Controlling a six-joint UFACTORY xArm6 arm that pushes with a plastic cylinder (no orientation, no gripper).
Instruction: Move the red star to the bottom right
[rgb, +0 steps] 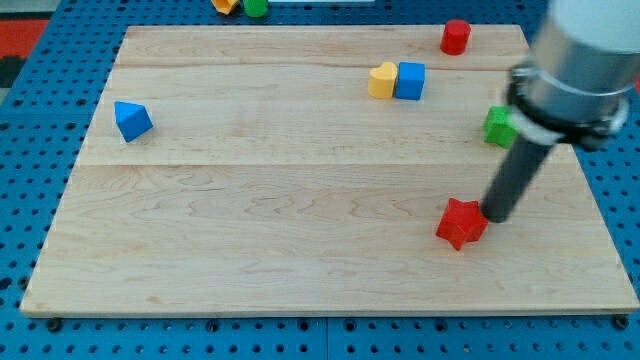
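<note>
The red star (460, 222) lies on the wooden board (300, 220), right of centre toward the view's bottom. My tip (496, 217) rests right against the star's right side, slightly above its middle. The dark rod rises up to the right into the grey arm body (585, 60), which hides part of the board's right edge.
A green block (499, 126) sits at the right, partly behind the arm. A red cylinder (456, 36) is at the top right. A yellow block (382, 80) touches a blue cube (410, 80) at top centre. A blue triangular block (131, 120) is at the left. Orange (226, 5) and green (256, 7) blocks lie off the board's top edge.
</note>
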